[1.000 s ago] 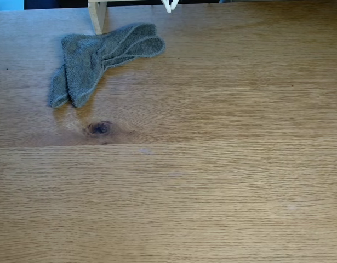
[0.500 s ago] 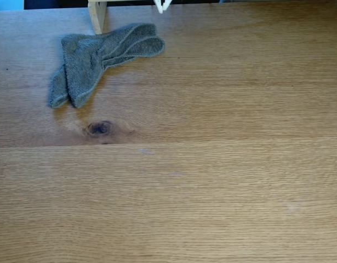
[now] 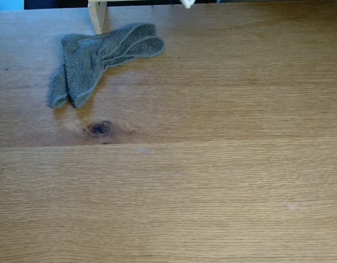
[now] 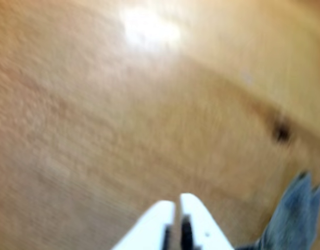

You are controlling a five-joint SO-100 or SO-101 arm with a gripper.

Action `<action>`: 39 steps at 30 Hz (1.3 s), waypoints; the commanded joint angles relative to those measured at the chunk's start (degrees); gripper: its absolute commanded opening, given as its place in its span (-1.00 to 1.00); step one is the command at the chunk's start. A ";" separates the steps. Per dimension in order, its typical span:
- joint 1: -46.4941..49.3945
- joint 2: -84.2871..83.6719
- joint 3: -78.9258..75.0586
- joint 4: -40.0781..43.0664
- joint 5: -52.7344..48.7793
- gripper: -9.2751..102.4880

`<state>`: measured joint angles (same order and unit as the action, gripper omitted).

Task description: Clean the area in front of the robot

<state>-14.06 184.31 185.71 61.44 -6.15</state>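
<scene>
Gripper: one white two-finger gripper (image 4: 178, 200), entering the wrist view from the bottom edge. Fingertips nearly closed, nothing between them. In the fixed view just a white tip (image 3: 187, 3) shows at the top edge.

Tabletop: one broad light-brown oak tabletop (image 3: 223, 164) w/ fine grain and long plank seams. It spreads ahead of the gripper in the wrist view (image 4: 123, 130), bare apart from a bright glare patch far ahead.

Knot: one small dark knot (image 3: 99, 127); in the wrist view it lies ahead and to the right of the fingertips (image 4: 281, 131).

Cloth: one grey terry cloth (image 3: 97, 57), crumpled, lying flat on the tabletop. In the wrist view (image 4: 292, 219) it sits just right of the gripper, at the bottom right corner. Wrist pic is motion-blurred, so whether cloth and gripper touch is unclear; probably apart.

Post: one pale wooden post (image 3: 97, 15) at the top edge of the fixed view, touching the cloth's far edge.

Change vs 0.5 s ago: the gripper tip has shifted right along the top edge of the fixed view and shows less. Cloth, post and knot unmoved.
</scene>
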 commanded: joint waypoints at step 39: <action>67.24 -101.95 -60.47 -26.10 -10.37 0.00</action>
<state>50.27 88.59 131.04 41.48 -12.39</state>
